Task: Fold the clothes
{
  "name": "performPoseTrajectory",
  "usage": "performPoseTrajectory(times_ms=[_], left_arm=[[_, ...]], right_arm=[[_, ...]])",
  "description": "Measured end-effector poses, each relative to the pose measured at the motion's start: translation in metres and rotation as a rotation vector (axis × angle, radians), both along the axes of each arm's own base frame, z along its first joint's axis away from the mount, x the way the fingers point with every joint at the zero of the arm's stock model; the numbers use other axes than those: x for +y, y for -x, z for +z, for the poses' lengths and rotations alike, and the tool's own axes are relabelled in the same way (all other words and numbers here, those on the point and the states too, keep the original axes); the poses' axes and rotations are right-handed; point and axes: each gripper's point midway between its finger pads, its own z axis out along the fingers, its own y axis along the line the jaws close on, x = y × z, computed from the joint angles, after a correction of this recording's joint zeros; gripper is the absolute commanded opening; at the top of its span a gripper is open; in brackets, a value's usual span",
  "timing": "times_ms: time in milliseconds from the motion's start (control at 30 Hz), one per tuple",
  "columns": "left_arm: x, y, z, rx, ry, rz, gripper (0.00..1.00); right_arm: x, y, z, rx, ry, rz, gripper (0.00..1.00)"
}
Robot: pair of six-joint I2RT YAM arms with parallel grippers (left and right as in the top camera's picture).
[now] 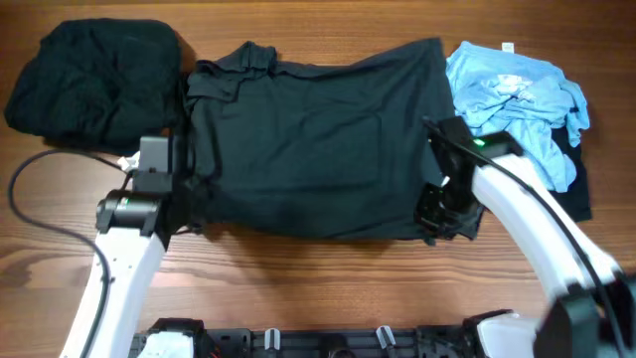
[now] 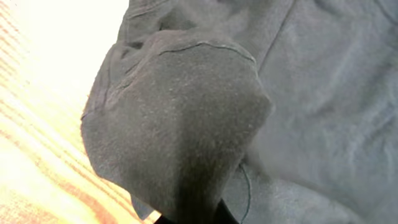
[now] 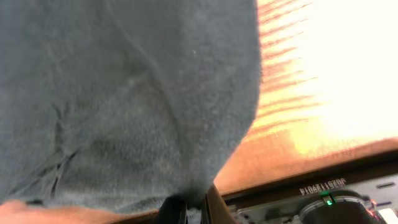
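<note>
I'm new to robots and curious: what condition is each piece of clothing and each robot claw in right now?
large dark soft T-shirt: spread flat, near corners pinched.
black fabric heap: crumpled, unfolded.
light blue T-shirt: crumpled, unfolded.
left gripper: shut on the dark T-shirt's corner.
right gripper: shut on its other corner.

The overhead camera looks straight down on the worktop (image 1: 318, 298) from well above, taking in the whole spread shirt (image 1: 318, 139) and both arms. The left wrist camera sits just behind the left hand (image 2: 189, 219) and faces out along it, so near that the cloth ahead of the hand fills most of the view. The right wrist camera does likewise behind the right hand (image 3: 186, 213). All three views share the shirt corners at the hands and the worktop beside them.
</note>
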Motion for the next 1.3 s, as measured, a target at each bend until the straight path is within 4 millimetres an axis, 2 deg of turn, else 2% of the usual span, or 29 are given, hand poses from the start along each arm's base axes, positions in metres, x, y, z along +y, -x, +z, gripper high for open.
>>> performPoseTrajectory(times_ms=[100, 267, 367, 433, 500, 567, 667, 800, 867, 967, 1033, 1133, 1300], left_arm=[[0.000, 0.012, 0.015, -0.034, 0.007, -0.003, 0.04], [-0.004, 0.035, 0.030, -0.060, 0.037, -0.023, 0.04], [-0.004, 0.050, 0.030, -0.026, 0.044, -0.026, 0.04], [-0.004, 0.052, 0.029, -0.017, 0.044, -0.026, 0.04], [-0.005, 0.041, 0.033, -0.058, 0.044, -0.026, 0.04], [-0.004, 0.019, 0.039, -0.127, 0.037, -0.021, 0.04], [-0.004, -0.011, 0.039, -0.180, 0.027, -0.015, 0.04], [-0.005, -0.050, 0.027, -0.217, 0.020, -0.011, 0.04], [-0.007, -0.072, 0.021, -0.248, 0.021, -0.010, 0.04], [-0.009, -0.100, 0.007, -0.278, 0.021, -0.008, 0.04], [-0.009, -0.110, -0.007, -0.261, 0.020, -0.009, 0.04], [-0.010, -0.113, -0.028, -0.213, 0.016, -0.008, 0.04], [-0.010, -0.120, -0.044, -0.194, 0.011, -0.007, 0.04]], right_arm=[[-0.004, 0.011, 0.023, -0.062, -0.016, 0.002, 0.04], [-0.008, 0.030, 0.032, -0.026, -0.007, 0.002, 0.04], [-0.009, 0.031, 0.035, -0.040, -0.009, 0.001, 0.04], [-0.010, 0.024, 0.037, -0.091, -0.004, -0.006, 0.04], [-0.010, 0.004, 0.038, -0.176, -0.007, -0.015, 0.04], [-0.010, -0.020, 0.038, -0.268, -0.017, -0.028, 0.04], [-0.012, -0.042, 0.035, -0.324, -0.018, -0.037, 0.04], [-0.020, -0.069, 0.018, -0.345, -0.007, -0.038, 0.04], [-0.027, -0.086, 0.000, -0.335, 0.003, -0.033, 0.04], [-0.033, -0.104, -0.014, -0.350, 0.006, -0.035, 0.04], [-0.037, -0.114, -0.025, -0.354, 0.004, -0.028, 0.04], [-0.035, -0.128, -0.034, -0.382, -0.014, 0.002, 0.04], [-0.030, -0.152, -0.043, -0.453, -0.035, 0.052, 0.04]])
